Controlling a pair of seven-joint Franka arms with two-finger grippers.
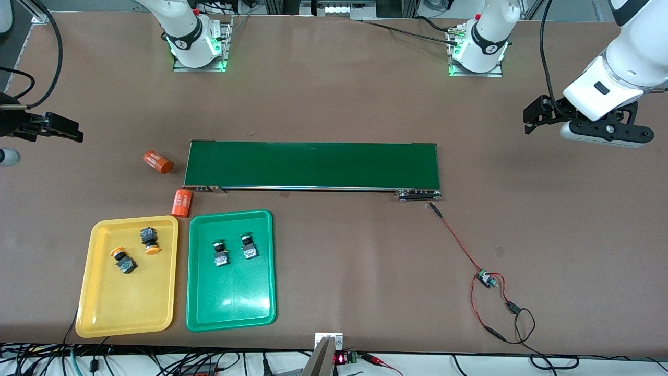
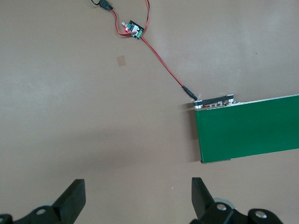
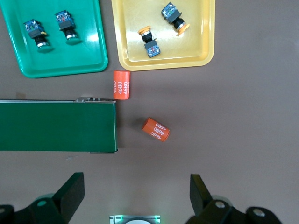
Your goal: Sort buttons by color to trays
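Two orange-capped buttons [image 1: 123,259] [image 1: 150,240] lie in the yellow tray [image 1: 125,305]. Two green-capped buttons [image 1: 220,254] [image 1: 249,247] lie in the green tray [image 1: 232,300] beside it. Both trays sit near the front camera, toward the right arm's end of the table. My right gripper [image 1: 78,131] hangs open and empty over bare table at the right arm's end; its wrist view shows both trays [image 3: 198,46] [image 3: 60,60] and all the buttons. My left gripper [image 1: 529,119] hangs open and empty over bare table at the left arm's end, its jaws [image 2: 138,196] spread wide.
A long dark-green belt [image 1: 313,165] lies across the middle of the table. Two orange cylinders printed "4680" [image 1: 157,162] [image 1: 181,203] lie by its end at the trays. A red-and-black wire with a small board [image 1: 485,278] runs from the belt's other end toward the front camera.
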